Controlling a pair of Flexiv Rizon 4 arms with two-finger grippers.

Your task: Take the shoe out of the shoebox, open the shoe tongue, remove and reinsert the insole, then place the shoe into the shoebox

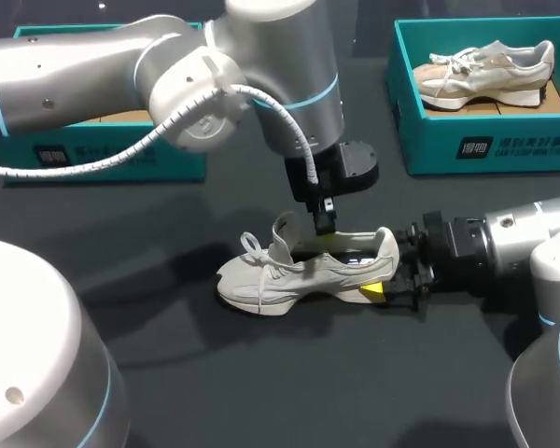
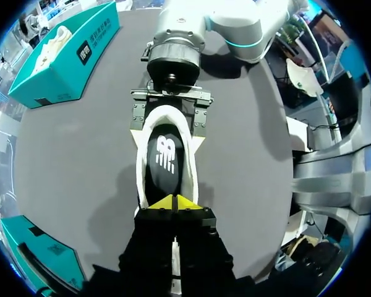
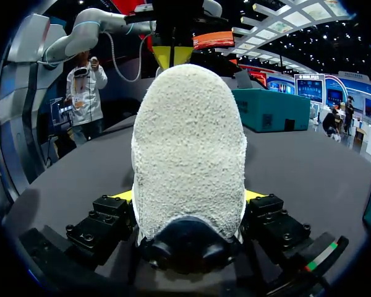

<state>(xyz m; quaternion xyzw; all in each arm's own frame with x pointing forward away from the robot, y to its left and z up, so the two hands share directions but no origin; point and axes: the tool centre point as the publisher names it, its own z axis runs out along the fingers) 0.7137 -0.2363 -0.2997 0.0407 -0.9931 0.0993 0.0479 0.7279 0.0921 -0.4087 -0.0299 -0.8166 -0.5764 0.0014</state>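
A cream sneaker stands upright on the dark table, toe to the left. My right gripper comes in from the right and is shut on its heel, one yellow-tipped finger on each side; in the right wrist view the fuzzy heel fills the gap of that gripper. My left gripper points straight down into the shoe's opening, tips shut. In the left wrist view its joined yellow tips sit at the front end of the opening, over the dark insole, which lies flat inside. I see nothing between them.
A teal shoebox at the back right holds a second sneaker. Another teal box stands at the back left, partly behind my left arm. Bare table lies in front of the shoe.
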